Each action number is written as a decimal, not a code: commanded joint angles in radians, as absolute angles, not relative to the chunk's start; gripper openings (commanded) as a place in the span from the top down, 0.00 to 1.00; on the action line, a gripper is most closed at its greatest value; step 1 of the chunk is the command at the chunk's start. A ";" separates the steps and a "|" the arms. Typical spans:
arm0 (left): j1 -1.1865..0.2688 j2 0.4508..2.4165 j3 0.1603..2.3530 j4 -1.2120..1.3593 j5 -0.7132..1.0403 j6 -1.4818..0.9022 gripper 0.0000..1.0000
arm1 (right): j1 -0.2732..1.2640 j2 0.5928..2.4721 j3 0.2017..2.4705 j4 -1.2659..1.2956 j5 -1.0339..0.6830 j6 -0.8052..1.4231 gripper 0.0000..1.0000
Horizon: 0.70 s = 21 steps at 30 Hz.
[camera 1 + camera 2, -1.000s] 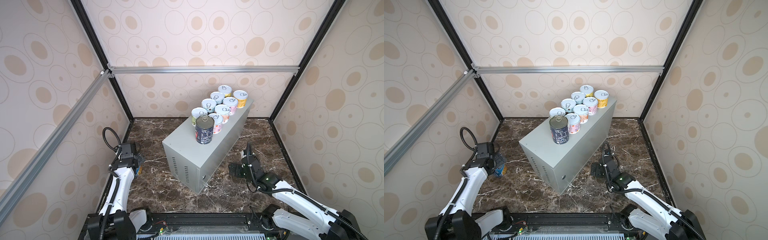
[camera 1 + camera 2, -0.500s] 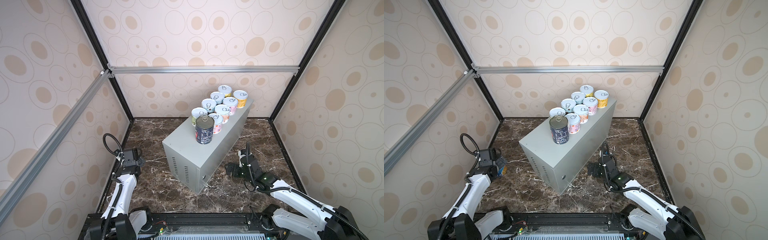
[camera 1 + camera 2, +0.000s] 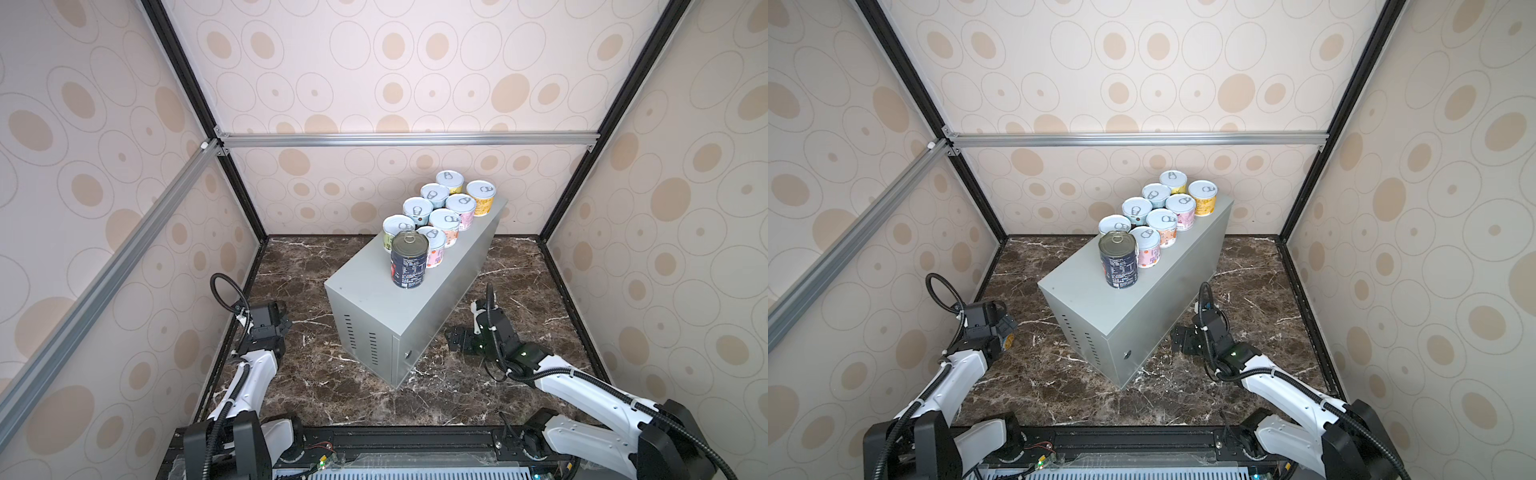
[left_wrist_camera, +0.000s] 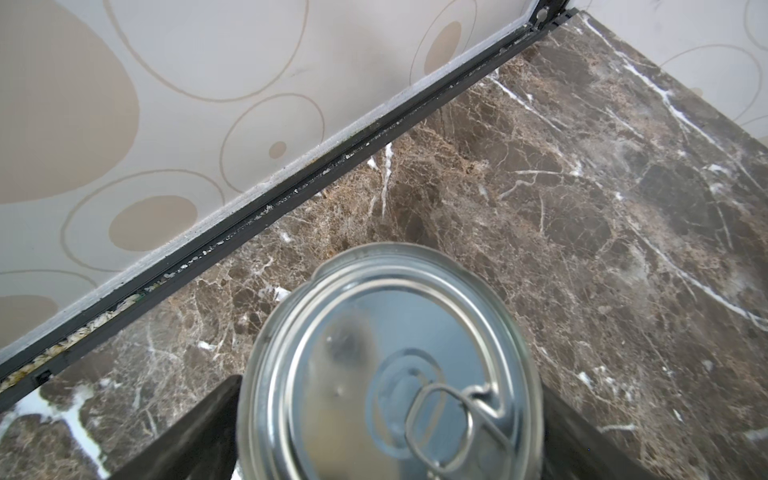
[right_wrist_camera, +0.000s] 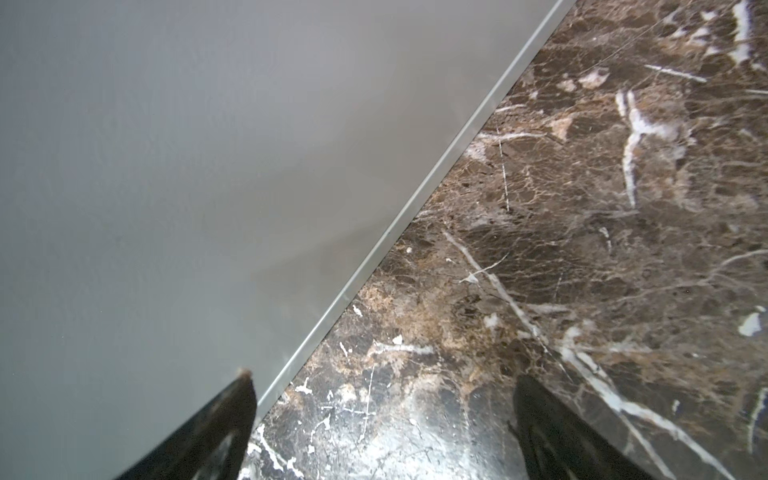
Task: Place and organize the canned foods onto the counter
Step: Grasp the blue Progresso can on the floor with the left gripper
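Observation:
The grey metal counter (image 3: 370, 291) (image 3: 1079, 291) stands on the marble floor. On its top are several short pastel cans (image 3: 445, 222) (image 3: 1163, 222) in two rows, with a taller dark navy can (image 3: 409, 259) (image 3: 1118, 259) in front of them. Another can (image 4: 390, 365) stands on the floor by the left wall; a sliver of its blue and orange label (image 3: 1009, 337) shows in a top view. My left gripper (image 3: 272, 322) (image 3: 992, 322) (image 4: 390, 390) is open, one finger on each side of that can. My right gripper (image 3: 463, 343) (image 3: 1185, 340) (image 5: 384, 382) is open and empty, low beside the counter's side wall (image 5: 166, 166).
Dark brown marble floor (image 3: 324, 382) surrounds the counter. Patterned walls with black frame rails (image 4: 291, 187) close in the left, back and right. The left wall rail runs close behind the can on the floor.
The left gripper has come down and forward over the can on the floor. My right gripper has shifted slightly left, closer to the counter's side.

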<state>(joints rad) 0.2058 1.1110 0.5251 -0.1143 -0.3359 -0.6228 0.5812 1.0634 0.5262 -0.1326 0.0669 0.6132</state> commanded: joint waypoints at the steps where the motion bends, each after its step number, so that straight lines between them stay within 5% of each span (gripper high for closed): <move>1: 0.209 1.126 0.517 -0.053 -0.384 -0.604 0.01 | 0.577 1.070 0.511 -0.117 0.051 0.626 0.01; 21: 0.209 1.209 0.440 0.106 -0.460 -0.526 0.01 | 0.578 1.073 0.511 -0.107 -0.006 0.636 0.01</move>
<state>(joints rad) 0.2054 1.1877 0.4423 0.1177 -0.4145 -0.5472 0.5812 1.0737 0.5262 -0.1188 0.0040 0.6220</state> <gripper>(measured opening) 0.994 0.986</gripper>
